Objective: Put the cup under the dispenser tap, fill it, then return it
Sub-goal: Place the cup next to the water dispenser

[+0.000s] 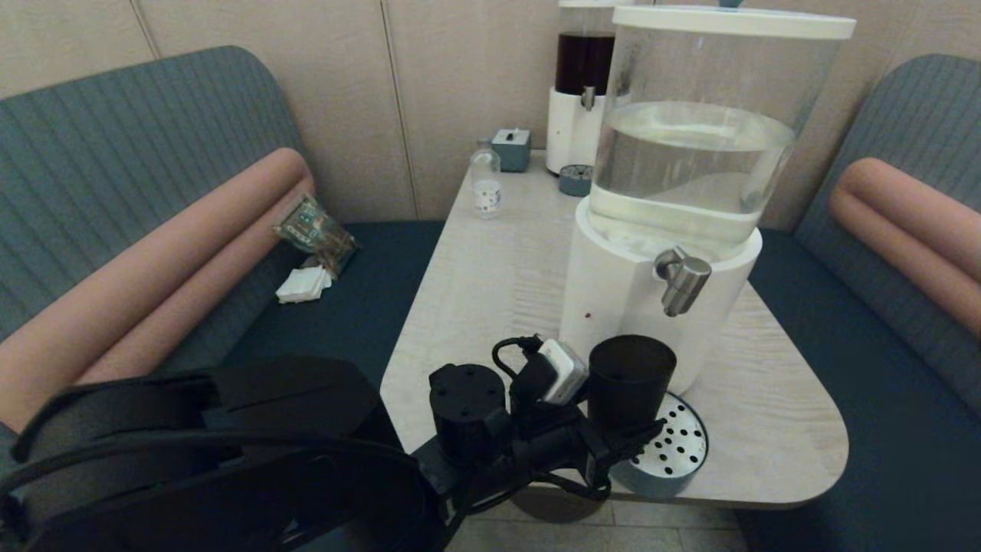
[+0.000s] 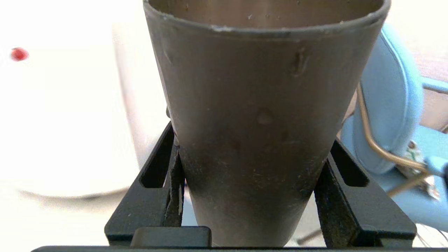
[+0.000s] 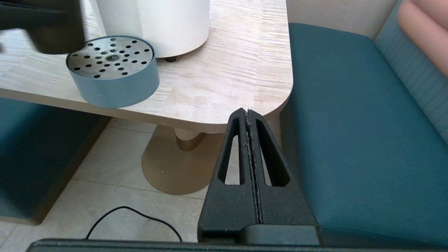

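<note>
gripping the cup [image 1: 631, 377] upright by its lower wall, the left tool [image 2: 248, 175] holds it above the drip tray [image 1: 674, 460], left of and below the dispenser tap [image 1: 682, 280]; the right tool [image 3: 249, 122] sits clenched, beside the surface [image 3: 227, 77] corner.

cup [image 1: 630, 376]: was matte black
dispenser tap [image 1: 681, 280]: was brushed steel
drip tray [image 3: 112, 71]: had a blue wall and a dotted silver top
table [image 1: 490, 268]: was pale woodgrain
bench seat [image 3: 353, 133]: was teal
</note>
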